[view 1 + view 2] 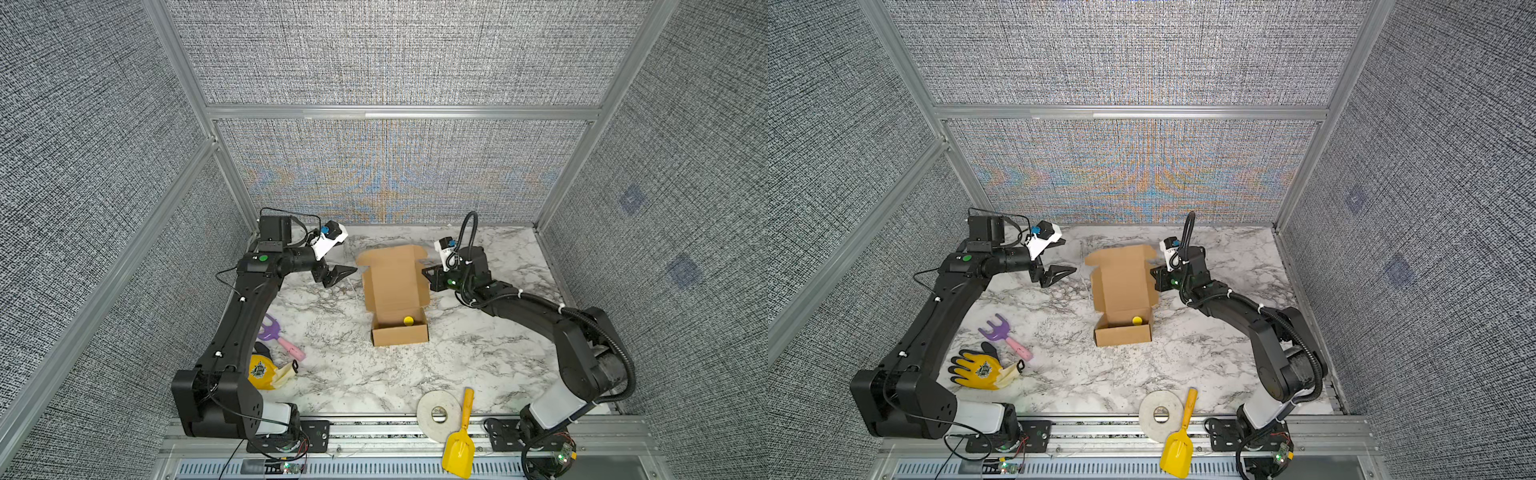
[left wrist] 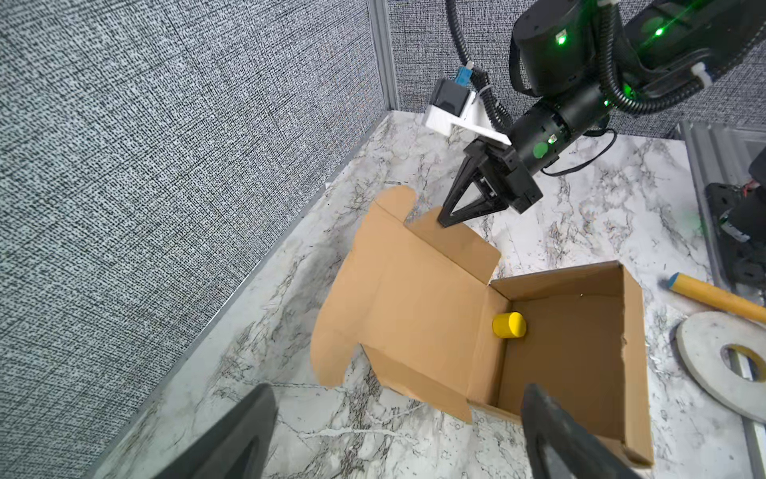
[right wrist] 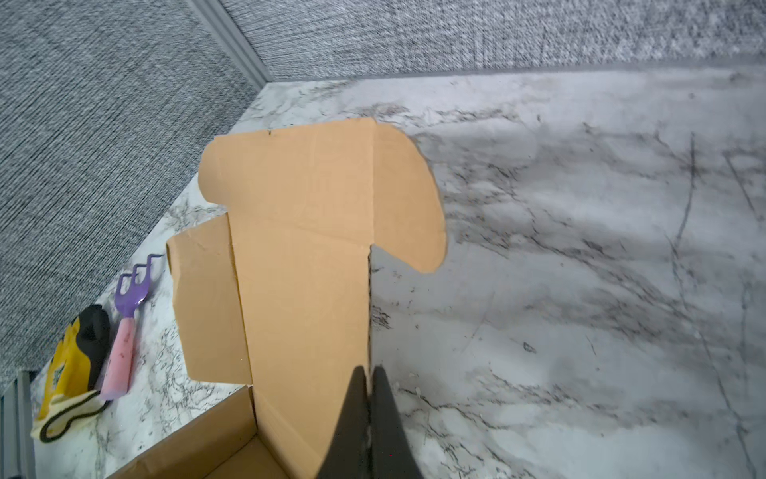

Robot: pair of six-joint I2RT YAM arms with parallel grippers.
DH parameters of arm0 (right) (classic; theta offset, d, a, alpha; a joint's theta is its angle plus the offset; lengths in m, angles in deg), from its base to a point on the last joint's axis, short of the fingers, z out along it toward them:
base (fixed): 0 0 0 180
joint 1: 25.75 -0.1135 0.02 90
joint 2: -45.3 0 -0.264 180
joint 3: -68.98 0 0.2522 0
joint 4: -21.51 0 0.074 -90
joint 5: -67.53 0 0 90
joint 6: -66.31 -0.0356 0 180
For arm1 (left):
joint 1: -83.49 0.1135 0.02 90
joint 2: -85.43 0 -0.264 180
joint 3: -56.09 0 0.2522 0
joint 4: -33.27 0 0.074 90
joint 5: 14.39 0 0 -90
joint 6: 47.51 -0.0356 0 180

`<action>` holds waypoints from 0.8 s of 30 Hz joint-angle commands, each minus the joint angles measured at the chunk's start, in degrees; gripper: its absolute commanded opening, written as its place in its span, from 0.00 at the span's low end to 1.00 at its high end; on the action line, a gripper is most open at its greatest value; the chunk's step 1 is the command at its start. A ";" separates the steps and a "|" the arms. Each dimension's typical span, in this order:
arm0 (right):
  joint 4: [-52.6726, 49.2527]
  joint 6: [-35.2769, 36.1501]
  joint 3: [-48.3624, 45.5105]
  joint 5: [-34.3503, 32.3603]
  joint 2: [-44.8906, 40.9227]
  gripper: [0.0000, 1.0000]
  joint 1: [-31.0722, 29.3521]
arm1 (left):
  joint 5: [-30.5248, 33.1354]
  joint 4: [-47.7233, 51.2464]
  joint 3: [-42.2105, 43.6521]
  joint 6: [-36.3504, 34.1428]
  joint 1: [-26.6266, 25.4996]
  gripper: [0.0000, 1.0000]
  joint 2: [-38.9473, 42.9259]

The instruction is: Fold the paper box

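The paper box (image 1: pixel 395 286) (image 1: pixel 1123 282) is brown cardboard in the middle of the marble table. Its near end is folded into a tray holding a small yellow cylinder (image 1: pixel 408 320) (image 2: pixel 509 324). The lid panel (image 3: pixel 302 249) stretches away from the tray toward the back wall, with rounded ear flaps at its far end. My right gripper (image 1: pixel 424 271) (image 2: pixel 443 220) (image 3: pixel 369 369) is shut on the lid's right side flap, which stands upright between its fingers. My left gripper (image 1: pixel 338 276) (image 2: pixel 398 390) hangs open just left of the lid, touching nothing.
A purple rake with a pink handle (image 1: pixel 1007 336) and a yellow-and-black glove (image 1: pixel 980 370) lie at the near left. A white tape roll (image 1: pixel 439 415) and a yellow shovel (image 1: pixel 459 444) sit at the table's front edge. Grey panel walls close in three sides.
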 commanded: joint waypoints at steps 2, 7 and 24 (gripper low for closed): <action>7.30 10.52 -1.03 6.06 -0.55 0.00 -0.46 | -1.08 1.07 -1.98 -2.90 0.03 0.94 -1.35; 15.89 12.82 -4.62 11.46 0.46 0.00 -0.41 | -1.99 -0.40 -1.65 0.74 0.03 0.94 -3.28; 30.10 14.25 -10.95 13.94 -0.67 0.00 -1.67 | -3.10 -1.58 1.07 13.74 -4.15 0.99 -7.14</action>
